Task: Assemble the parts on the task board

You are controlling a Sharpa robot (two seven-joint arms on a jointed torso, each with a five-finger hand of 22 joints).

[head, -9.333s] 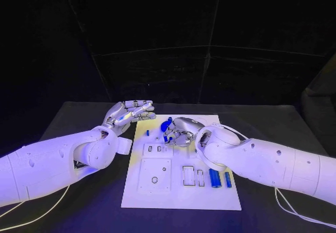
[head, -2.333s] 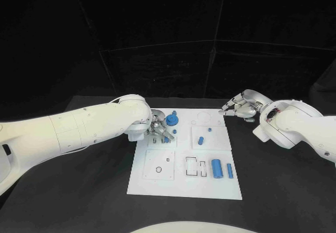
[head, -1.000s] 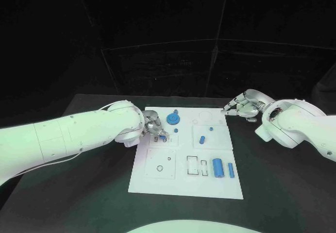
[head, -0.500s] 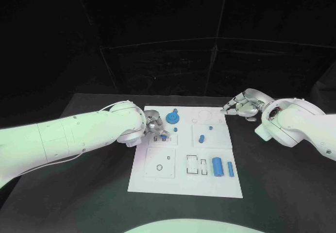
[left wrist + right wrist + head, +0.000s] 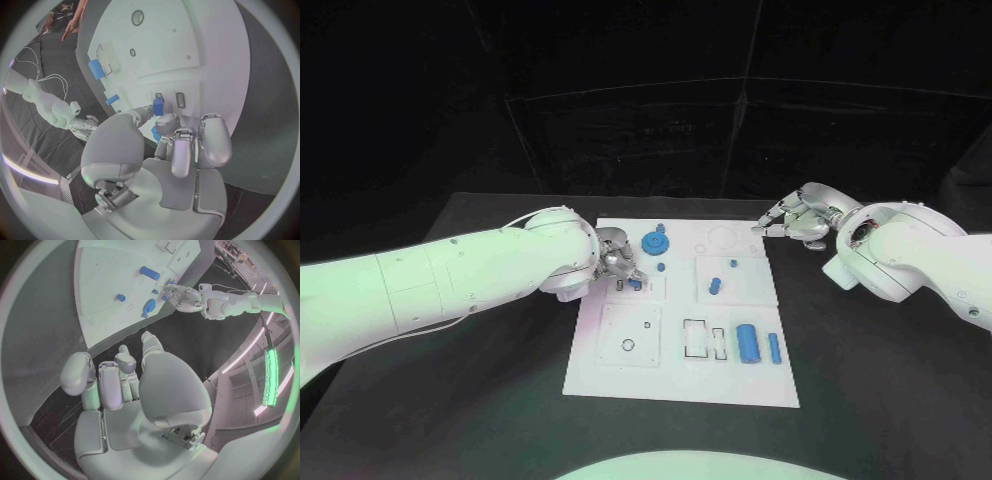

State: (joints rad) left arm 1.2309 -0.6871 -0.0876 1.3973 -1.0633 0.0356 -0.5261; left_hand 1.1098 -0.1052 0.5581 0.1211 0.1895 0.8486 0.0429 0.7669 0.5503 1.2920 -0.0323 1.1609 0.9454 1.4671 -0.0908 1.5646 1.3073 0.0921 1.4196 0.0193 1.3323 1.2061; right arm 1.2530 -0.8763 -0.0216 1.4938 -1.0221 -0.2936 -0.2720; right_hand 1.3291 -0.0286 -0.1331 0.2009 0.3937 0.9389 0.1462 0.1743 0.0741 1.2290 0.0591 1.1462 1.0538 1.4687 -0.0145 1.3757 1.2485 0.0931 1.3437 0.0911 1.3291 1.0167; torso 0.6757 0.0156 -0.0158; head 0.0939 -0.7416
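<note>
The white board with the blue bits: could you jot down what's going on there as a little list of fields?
board: white task board on the black table
left hand: left hand over the board's left edge, pinching a small blue part
right hand: right hand off the board's far right corner, holding nothing
loose parts: blue cylinder, slim bar, gear

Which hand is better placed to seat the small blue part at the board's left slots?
The left hand: it already holds a small blue part at its fingertips over the task board, by the slots. The right hand sits off the board's far right corner, holding nothing.
</note>
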